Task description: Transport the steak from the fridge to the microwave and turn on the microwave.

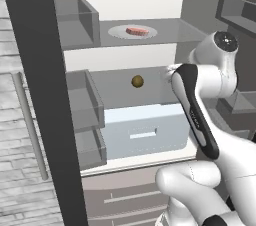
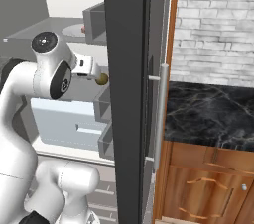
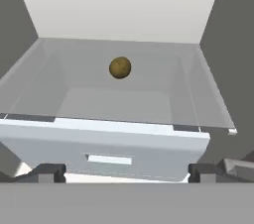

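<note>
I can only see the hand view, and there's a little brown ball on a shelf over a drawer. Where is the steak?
Observer: The small flat pinkish-red steak lies on a round white plate on the grey shelf above the brown ball.
Operator: Is the fridge door open?
Observer: Yes. The tall fridge's dark grey door stands swung open on the left, with grey bins on its inside.
Operator: What's beside the fridge?
Observer: In the right base view, a black marble counter over brown wooden cabinets, under a pale brick wall.
</note>
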You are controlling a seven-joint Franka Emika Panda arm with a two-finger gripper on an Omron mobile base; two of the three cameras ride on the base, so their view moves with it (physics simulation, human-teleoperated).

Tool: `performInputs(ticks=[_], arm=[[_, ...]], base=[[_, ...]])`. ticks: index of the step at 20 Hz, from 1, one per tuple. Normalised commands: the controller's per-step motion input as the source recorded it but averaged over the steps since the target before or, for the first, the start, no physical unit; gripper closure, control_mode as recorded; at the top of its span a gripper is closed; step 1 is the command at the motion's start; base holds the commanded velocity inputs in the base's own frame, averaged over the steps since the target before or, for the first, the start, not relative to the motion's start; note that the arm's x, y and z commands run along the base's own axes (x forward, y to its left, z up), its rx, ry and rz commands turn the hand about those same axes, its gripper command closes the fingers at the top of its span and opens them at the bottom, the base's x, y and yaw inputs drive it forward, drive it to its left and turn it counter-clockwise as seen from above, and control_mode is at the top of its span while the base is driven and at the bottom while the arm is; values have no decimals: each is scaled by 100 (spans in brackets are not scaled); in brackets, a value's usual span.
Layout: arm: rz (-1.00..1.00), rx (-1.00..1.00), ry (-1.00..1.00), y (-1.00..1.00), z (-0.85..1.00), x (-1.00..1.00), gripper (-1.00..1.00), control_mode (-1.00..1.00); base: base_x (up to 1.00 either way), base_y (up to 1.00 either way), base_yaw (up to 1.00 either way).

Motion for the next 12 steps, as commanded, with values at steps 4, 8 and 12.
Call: performInputs(ticks=[4, 8, 12], arm=[[0, 0, -9, 14, 53, 0, -100, -100], [0, 0, -1, 14, 53, 0, -100, -100], [0, -1, 0, 9, 58, 0, -100, -100]], base=[[0, 0, 0], [0, 0, 0], [0, 0, 0]])
